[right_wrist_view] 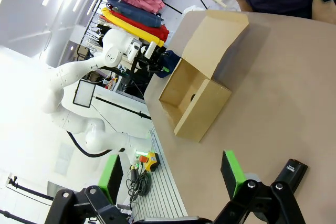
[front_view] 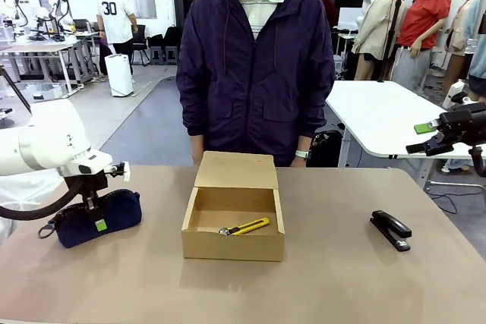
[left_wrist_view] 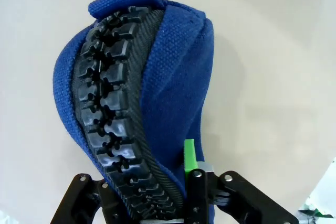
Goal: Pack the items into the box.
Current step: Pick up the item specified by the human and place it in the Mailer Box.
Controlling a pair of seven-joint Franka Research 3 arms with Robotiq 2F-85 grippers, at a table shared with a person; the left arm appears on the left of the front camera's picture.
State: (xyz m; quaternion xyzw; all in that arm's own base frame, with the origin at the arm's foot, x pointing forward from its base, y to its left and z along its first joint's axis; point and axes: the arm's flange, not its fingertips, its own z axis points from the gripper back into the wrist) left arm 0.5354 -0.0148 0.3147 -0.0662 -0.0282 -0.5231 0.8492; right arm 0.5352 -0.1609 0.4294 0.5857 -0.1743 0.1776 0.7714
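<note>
At lower left, the left gripper (front_view: 96,220) clamps the navy pouch (front_view: 121,210) on the table (front_view: 342,278). The utility knife (front_view: 247,227) lies inside the open box (front_view: 231,246) at centre. A stapler (front_view: 391,231) sits at right, and the right gripper (front_view: 424,138) hangs spread wide at upper right.

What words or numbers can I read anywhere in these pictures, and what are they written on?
"30": on the back of a white shirt worn by a person far off in the room, front view.
No print shows on the box, the utility knife or the pouch; the stapler has small white print.
Anything else in the background is too small or blurred to read.
</note>
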